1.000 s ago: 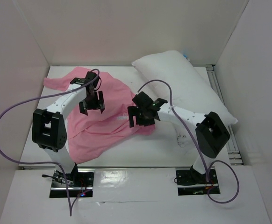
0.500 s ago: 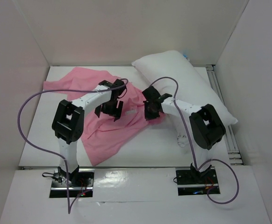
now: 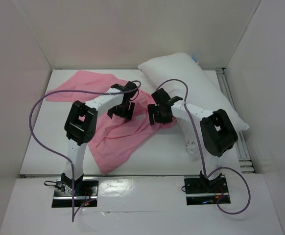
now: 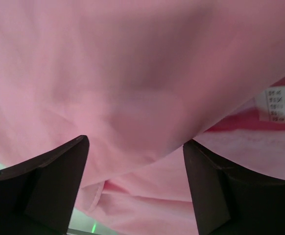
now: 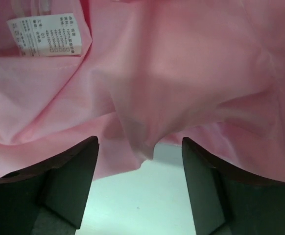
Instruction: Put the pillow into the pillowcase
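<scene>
Presently: pillowcase [image 3: 118,139], pink, lying rumpled on the worktop [image 3: 172,152], left of centre. Pillow [image 3: 191,83], white, at the back right, not yet inside. Left fingers [image 4: 54,178] and right fingers [image 5: 66,183]: both pairs spread wide over the pink cloth near its right edge, pinching nothing. Advice: each pair should probably take a single layer at the hem, either side of the label [image 5: 48,34], then draw apart. Label print: too small to read.
</scene>
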`<control>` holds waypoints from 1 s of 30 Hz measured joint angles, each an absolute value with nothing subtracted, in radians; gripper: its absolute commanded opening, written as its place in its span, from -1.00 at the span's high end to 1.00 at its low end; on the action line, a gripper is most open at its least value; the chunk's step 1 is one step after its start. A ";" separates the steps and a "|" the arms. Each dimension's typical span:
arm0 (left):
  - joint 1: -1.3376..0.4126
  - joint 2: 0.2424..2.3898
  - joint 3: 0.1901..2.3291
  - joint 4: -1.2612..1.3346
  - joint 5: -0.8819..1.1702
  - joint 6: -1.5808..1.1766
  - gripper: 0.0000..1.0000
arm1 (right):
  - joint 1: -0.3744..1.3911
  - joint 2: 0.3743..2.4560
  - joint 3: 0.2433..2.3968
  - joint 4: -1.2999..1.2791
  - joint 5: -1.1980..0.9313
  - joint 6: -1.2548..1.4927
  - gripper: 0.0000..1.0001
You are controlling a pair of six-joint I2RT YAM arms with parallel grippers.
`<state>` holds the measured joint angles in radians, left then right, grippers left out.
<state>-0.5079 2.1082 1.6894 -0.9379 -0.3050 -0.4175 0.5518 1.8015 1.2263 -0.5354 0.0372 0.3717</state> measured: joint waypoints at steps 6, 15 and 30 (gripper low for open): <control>-0.492 2.186 1.748 -0.905 -0.289 -0.431 0.10 | 0.551 1.720 1.238 -0.585 0.049 0.361 -0.74; -0.426 2.191 1.822 -0.906 -0.235 -0.449 1.00 | 0.517 1.590 1.457 -0.672 0.202 0.350 -0.89; -0.350 2.085 1.960 -0.933 -0.005 -0.447 1.00 | 0.337 2.268 2.142 -0.803 0.462 0.260 1.00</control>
<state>-0.3504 2.0850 1.9598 -0.9325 -0.0051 -0.4469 0.3367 2.2681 2.1418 -0.8028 0.4622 0.2600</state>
